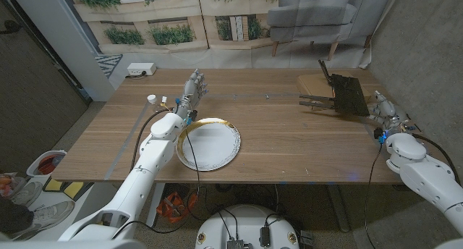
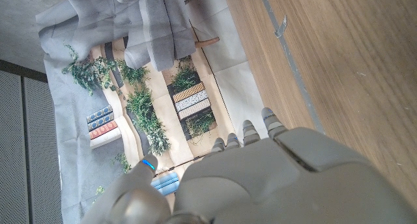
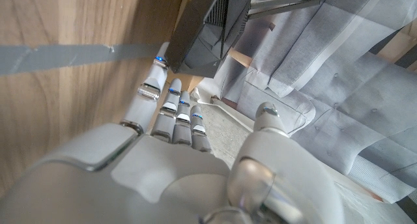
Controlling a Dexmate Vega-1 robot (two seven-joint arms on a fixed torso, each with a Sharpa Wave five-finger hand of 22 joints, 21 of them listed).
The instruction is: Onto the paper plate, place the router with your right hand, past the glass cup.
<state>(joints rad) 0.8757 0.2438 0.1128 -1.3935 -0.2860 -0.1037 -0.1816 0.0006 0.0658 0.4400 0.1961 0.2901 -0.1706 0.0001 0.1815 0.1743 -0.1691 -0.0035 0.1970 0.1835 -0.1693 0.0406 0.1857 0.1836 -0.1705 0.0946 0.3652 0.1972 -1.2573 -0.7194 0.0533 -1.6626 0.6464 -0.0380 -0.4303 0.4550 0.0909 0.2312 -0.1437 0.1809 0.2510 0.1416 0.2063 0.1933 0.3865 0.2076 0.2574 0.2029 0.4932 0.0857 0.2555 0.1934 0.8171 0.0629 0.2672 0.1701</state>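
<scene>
The router (image 1: 346,94) stands at about 2 o'clock on the table (image 1: 289,144), near the right edge, and between it and the paper plate (image 1: 208,143) bare wood lies open. Its antennas are easy to make out. The right hand (image 1: 382,108), fingers apart and holding nothing, is just beside it. The left hand (image 1: 194,88) stands upright at 11 o'clock, fingers extended, holding nothing.

Even, soft indoor light, no harsh shadows on the table (image 1: 289,144); wrist views blur close up
</scene>
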